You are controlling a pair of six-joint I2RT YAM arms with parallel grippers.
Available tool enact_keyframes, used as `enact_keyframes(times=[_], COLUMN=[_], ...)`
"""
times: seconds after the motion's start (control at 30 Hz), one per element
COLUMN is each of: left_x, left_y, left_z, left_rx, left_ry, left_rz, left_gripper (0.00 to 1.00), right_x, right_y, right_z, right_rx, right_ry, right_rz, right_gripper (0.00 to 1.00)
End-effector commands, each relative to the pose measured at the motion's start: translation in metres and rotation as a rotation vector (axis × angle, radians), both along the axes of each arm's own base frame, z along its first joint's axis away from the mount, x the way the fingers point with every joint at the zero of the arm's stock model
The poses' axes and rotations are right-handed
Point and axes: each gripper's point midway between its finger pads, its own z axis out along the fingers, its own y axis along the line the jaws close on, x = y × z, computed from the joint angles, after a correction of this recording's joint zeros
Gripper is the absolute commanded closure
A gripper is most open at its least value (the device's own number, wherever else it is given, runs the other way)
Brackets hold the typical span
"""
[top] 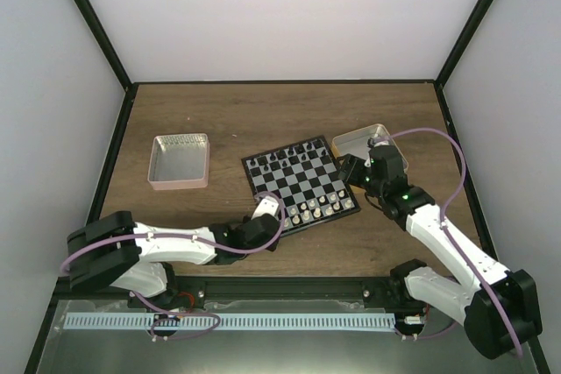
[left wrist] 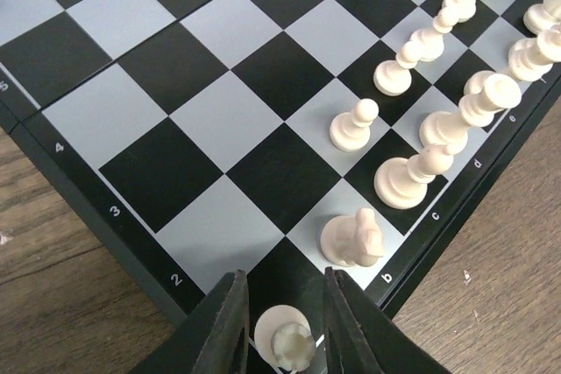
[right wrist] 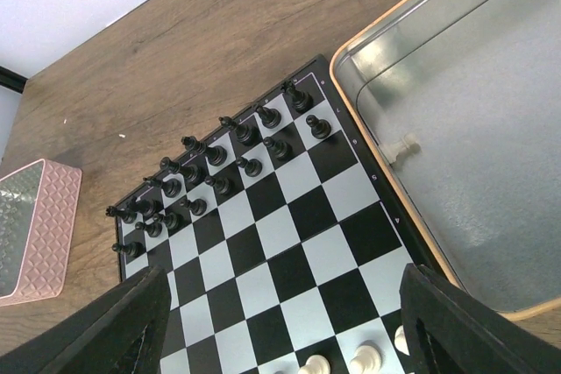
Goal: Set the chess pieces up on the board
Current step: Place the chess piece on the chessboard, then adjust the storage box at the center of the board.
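Left pincer [left wrist: 284,291] is narrow, straddling the white rook [left wrist: 285,341] on the board [left wrist: 219,85] corner square (slivers of gap, so probably placed, not gripped). Right pincer [right wrist: 285,304] is wide and empty, above the board by the tray [right wrist: 491,216], likely heading for its lone white piece [right wrist: 403,148].

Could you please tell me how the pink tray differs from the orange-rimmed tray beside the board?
The pink tray lies left of the board, well apart; the orange-rimmed tray sits close at its right. The orange-rimmed tray holds one cream piece; the pink tray looks bare inside. Both are rectangular with silvery insides.
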Motion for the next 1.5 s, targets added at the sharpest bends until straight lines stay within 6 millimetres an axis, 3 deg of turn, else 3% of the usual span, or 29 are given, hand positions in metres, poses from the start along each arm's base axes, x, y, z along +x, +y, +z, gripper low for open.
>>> enact_keyframes(times=[0.0,0.3,0.63,0.9,1.47], left_x=[-0.001,0.004,-0.019,-0.016,-0.006], left_y=[-0.006,0.004,0.004,0.0,-0.008], left_z=[0.01,0.043,0.017,0.006,-0.005], left_rx=[-0.058,-0.12,-0.092,-0.042,0.01], left_ry=[-0.009,-0.057,0.073,0.09,0.094], left_rz=[0.002,0.044,-0.036,-0.041,-0.065], left_gripper=[0.71,0.6,0.5,0.69,0.85], right_x=[0.001,0.002,0.0,0.001,0.002], right_y=[0.002,0.001,0.001,0.002,0.0], right_z=[0.001,0.003,-0.002,-0.004,-0.004], right_rx=[-0.006,-0.004,-0.001,-0.001,-0.018], right_ry=[-0.014,-0.016,-0.006,0.003,-0.003], right_rz=[0.008,0.003,0.004,0.005,-0.001], right_gripper=[0.26,0.26,0.26,0.26,0.26])
